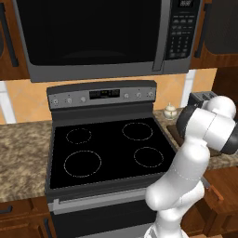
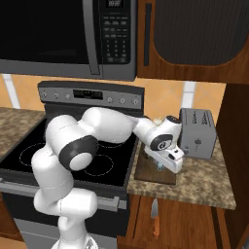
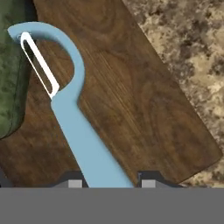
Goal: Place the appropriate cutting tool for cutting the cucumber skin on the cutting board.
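The cutting tool [image 3: 74,127], a light-blue peeler with a white blade slot, lies lengthwise over the dark brown cutting board [image 3: 140,100] in the hand view. Its head casts a tight shadow on the wood. The dark green cucumber [image 3: 8,78] lies on the board beside the peeler's head. My gripper [image 3: 109,183] straddles the end of the peeler's handle, its fingertips [image 3: 148,183] a sliver apart from it. In the right base view the gripper [image 2: 163,168] points down over the board [image 2: 151,176], which sits on the counter between stove and toaster.
A grey toaster [image 2: 197,133] stands just right of the board. The black stove [image 1: 107,148] is to the left, with a microwave [image 1: 102,32] above it. An orange-handled knife [image 2: 154,219] shows in front of the lower cabinet, below the counter edge. A small jar [image 1: 170,110] sits at the back.
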Available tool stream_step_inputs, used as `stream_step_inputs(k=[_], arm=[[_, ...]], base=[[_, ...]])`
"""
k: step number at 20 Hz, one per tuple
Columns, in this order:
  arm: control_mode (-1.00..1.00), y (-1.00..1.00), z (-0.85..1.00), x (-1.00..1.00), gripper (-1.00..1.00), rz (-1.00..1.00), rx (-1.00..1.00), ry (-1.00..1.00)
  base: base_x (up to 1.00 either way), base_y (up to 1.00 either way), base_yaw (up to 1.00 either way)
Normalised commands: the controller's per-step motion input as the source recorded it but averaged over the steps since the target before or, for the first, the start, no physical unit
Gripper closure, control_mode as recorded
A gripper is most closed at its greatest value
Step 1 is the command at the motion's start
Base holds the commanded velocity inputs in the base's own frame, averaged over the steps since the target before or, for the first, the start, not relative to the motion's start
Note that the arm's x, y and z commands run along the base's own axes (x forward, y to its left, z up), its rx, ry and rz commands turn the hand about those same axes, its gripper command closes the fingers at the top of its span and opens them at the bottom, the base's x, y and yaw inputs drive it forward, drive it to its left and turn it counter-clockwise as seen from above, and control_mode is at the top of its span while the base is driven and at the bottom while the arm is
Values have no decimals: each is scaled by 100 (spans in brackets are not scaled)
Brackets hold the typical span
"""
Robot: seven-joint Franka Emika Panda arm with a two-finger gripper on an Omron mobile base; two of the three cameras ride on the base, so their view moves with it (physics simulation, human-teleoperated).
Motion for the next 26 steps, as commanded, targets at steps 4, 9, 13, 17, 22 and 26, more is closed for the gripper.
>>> stream_step_inputs(k=[4, 9, 13, 17, 22, 26], arm=[[-100, 28, -38, -2, 100, -26, 0, 0], [-100, 23, -14, 3, -100, -20, 0, 0], [-100, 0, 0, 0, -100, -13, 0, 0], [-100, 0, 14, -2, -100, -6, -1, -1], [-100, 0, 78, -21, -100, 0, 0, -5], [-100, 12, 97, -88, -100, 3, -4, -12]], base=[[0, 0, 0], [0, 0, 0], [0, 0, 0], [0, 0, 0], [0, 0, 0], [0, 0, 0]])
